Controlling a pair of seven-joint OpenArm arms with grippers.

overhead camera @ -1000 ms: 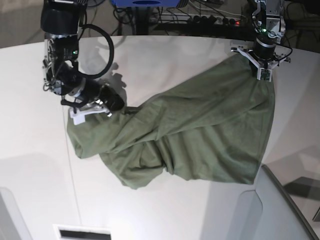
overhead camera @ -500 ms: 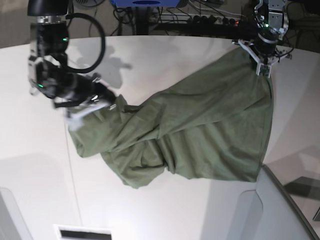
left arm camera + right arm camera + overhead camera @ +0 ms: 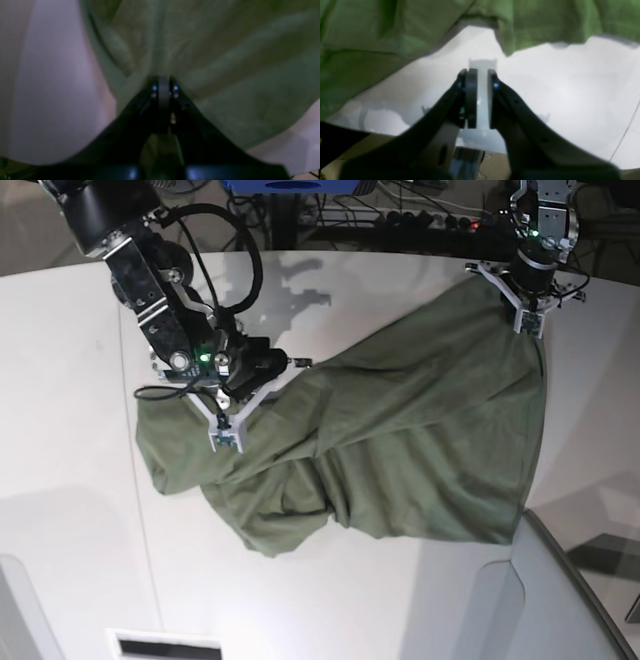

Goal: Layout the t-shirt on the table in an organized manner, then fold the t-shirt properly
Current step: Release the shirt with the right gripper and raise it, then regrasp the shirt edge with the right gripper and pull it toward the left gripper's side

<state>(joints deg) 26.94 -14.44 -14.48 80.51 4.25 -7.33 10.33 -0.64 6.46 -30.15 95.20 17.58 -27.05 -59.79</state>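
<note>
The olive-green t-shirt (image 3: 400, 440) lies crumpled and stretched slantwise across the white table (image 3: 60, 510). My left gripper (image 3: 528, 323) is at the shirt's far right corner. In the left wrist view, this gripper (image 3: 163, 83) is shut on a pinch of t-shirt (image 3: 225, 62) cloth. My right gripper (image 3: 226, 438) hovers over bare table just behind the shirt's left part. The right wrist view shows its jaws (image 3: 482, 75) a little apart, with bare table (image 3: 557, 100) between them and nothing held. The t-shirt's (image 3: 370, 37) edge lies just beyond the fingertips.
A thin seam line (image 3: 145, 530) runs down the table on the left. A grey curved piece (image 3: 560, 600) stands at the front right corner. Cables and a power strip (image 3: 420, 220) lie beyond the back edge. A white slotted part (image 3: 165, 645) sits at the front.
My right gripper let go of the shirt's left end, parted its jaws slightly and swung right. The left gripper keeps its hold at the far corner.
</note>
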